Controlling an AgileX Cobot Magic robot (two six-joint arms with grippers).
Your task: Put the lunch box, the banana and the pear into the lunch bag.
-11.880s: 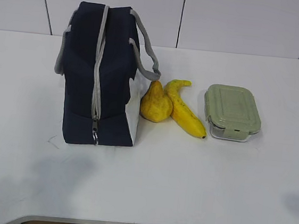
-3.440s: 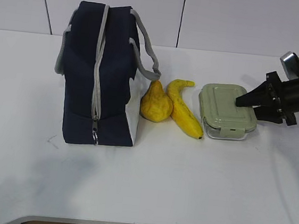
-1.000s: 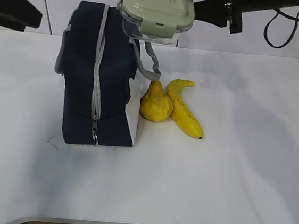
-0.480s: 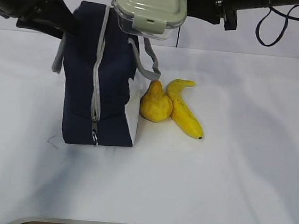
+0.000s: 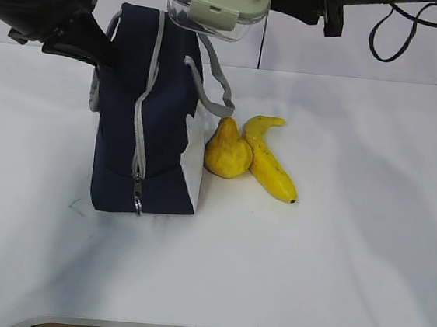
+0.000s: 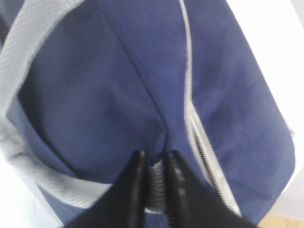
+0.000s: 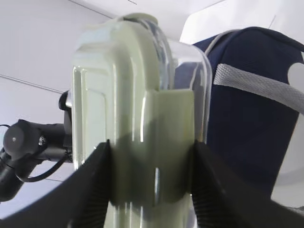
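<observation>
Even, bright overhead lighting cast soft, diffuse shadows on the white table [image 5: 333, 261]. The left wrist view was motion-blurred, with the lunch bag [image 6: 142, 80] fabric soft. In the right wrist view, the close lunch box [image 7: 137, 118] appeared slightly defocused.

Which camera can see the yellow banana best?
The exterior view. The whole banana lies on the table beside the pear. The left wrist view shows only the lunch bag, and the right wrist view is filled by the lunch box, so neither shows the banana.
</observation>
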